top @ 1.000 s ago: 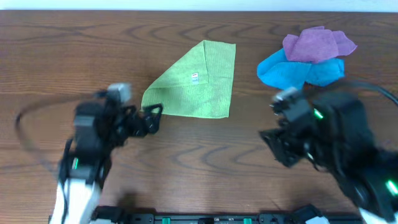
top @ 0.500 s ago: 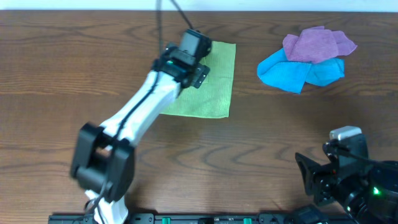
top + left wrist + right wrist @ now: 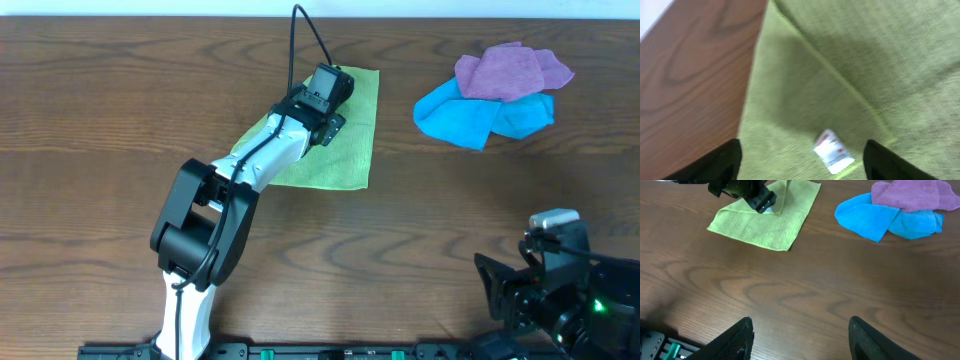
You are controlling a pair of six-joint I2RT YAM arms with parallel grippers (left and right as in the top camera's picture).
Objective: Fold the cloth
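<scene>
One cloth [image 3: 343, 152] | lime-green | folded diagonally | white tag [image 3: 832, 153] showing

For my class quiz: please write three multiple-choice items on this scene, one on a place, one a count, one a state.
1. The purple cloth lies A) on the bright blue cloth B) under it C) apart from it.
2. Cloths on the table: A) two B) three C) five.
3. Over the lime-green cloth, the left arm's jaws stand A) open B) shut on it C) shut, empty.
Key: 1 A, it overlaps the blue one; 2 B, green, blue, purple; 3 A, wide apart in the wrist view.
</scene>
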